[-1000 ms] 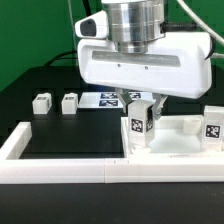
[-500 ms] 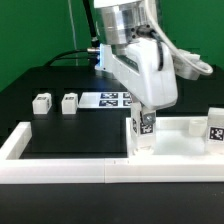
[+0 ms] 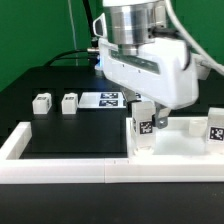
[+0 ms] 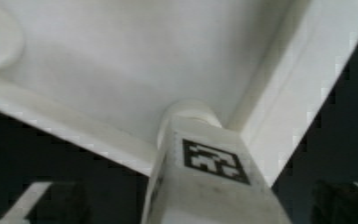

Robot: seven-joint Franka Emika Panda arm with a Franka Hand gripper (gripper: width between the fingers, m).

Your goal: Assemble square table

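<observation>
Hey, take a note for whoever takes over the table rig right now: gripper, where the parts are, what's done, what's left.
Gripper: open, jaws on either side of an upright leg, apparently not clamping it.
Parts: the table top sits against the white border rail. That leg stands at its corner on the exterior view's left, and a second leg stands toward the right. One loose leg and another loose leg lie on the black table, beside the marker board.
Done: two legs stand on the top; how firmly they are seated cannot be told.
Left: fetch and fit both loose legs.
</observation>
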